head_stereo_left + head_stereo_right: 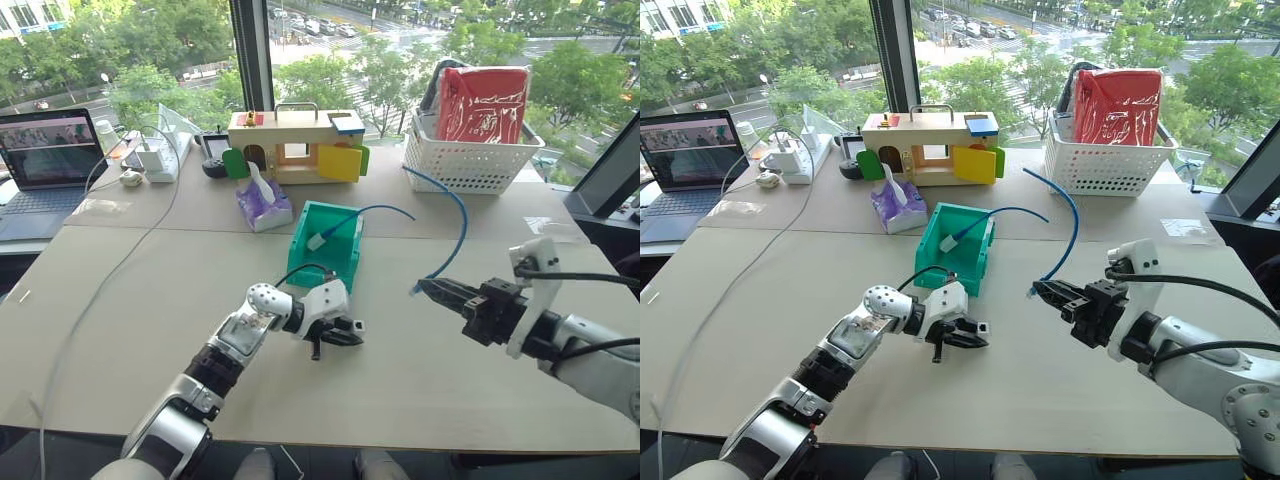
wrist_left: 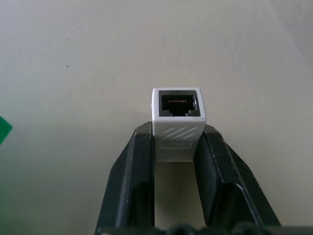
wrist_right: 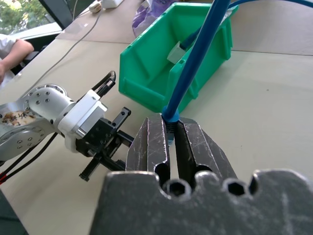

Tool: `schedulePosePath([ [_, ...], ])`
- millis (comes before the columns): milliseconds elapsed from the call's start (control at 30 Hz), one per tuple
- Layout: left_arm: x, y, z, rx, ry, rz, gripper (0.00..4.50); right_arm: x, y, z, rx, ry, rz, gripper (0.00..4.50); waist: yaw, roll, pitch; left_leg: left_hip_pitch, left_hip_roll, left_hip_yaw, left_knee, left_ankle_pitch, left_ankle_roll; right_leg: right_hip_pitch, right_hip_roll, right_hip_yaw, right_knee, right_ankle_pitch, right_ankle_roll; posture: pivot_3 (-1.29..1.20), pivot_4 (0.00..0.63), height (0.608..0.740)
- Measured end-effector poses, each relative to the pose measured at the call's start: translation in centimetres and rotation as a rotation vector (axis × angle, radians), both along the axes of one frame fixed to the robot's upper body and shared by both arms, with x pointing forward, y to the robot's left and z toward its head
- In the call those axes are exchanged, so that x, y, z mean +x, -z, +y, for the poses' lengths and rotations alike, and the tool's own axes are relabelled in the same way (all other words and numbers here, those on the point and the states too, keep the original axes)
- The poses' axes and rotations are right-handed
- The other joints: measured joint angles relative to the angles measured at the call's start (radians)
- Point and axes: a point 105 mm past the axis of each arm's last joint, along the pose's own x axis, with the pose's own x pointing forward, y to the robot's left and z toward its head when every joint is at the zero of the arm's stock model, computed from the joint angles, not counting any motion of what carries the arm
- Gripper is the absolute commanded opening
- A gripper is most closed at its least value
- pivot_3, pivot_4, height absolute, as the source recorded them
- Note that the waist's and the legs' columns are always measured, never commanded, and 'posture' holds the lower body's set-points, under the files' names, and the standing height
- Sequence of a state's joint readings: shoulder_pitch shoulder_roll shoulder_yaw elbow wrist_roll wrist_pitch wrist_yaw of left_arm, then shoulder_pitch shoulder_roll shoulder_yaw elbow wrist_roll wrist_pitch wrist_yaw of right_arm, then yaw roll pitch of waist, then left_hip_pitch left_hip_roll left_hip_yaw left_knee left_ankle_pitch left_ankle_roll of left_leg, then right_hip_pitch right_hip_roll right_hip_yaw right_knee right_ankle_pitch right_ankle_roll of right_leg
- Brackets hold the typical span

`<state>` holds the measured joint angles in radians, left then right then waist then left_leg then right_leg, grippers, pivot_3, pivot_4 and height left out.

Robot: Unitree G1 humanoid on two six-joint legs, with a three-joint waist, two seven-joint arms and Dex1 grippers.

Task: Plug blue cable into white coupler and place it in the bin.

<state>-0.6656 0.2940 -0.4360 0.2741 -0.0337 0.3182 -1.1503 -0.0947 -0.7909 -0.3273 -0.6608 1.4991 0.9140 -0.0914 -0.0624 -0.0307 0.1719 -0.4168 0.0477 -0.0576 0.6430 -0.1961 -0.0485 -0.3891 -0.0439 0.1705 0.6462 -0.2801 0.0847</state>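
white coupler (image 2: 177,122) clamped in left gripper (image 2: 177,147)

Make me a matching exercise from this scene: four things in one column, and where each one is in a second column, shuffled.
1. white coupler
2. blue cable
3. bin
4. white basket

A. clamped near its plug in the right gripper
B. at the table's far right, holding a red bag
C. between the left gripper's fingers
D. mid-table, another blue cable inside

Pairs: 1-C, 2-A, 3-D, 4-B
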Motion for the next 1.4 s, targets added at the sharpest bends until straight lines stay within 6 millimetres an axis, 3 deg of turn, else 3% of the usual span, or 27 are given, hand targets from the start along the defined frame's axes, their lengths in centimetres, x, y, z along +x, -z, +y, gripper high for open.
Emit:
schedulePosePath([
  [200,-0.1,-0.3,-1.2,0.063,-0.044,0.009,0.64,0.0,3.1,3.1,0.172,0.108,0.123,0.00,-0.001,0.000,0.000,-0.001,0.000,0.000,0.000,0.000,0.000,-0.001,0.000,0.000,0.000,0.000,0.000,0.00,0.150,0.734],
  [367,-0.4,-0.4,-1.5,0.092,-0.051,-0.001,0.64,-0.1,5.1,3.2,0.210,0.205,0.198,0.00,0.001,0.000,0.000,-0.001,0.000,0.000,0.000,0.000,0.000,-0.001,0.000,0.000,0.000,0.000,-0.001,0.00,0.150,0.734],
  [733,-0.6,-0.6,-1.6,0.105,-0.080,-0.007,0.64,-0.4,7.3,4.3,0.237,0.202,0.255,0.00,-0.001,0.000,0.000,0.000,0.000,0.000,-0.001,0.000,0.000,-0.001,0.000,0.000,0.000,0.000,0.000,0.00,0.150,0.734],
  [1400,-0.8,-0.5,-1.6,0.080,-0.081,0.009,0.64,0.2,7.6,4.2,0.235,0.200,0.204,0.00,-0.001,0.000,0.000,0.000,0.000,0.000,-0.001,0.000,0.000,-0.001,0.000,0.000,0.000,0.000,0.000,0.00,0.150,0.734],
])
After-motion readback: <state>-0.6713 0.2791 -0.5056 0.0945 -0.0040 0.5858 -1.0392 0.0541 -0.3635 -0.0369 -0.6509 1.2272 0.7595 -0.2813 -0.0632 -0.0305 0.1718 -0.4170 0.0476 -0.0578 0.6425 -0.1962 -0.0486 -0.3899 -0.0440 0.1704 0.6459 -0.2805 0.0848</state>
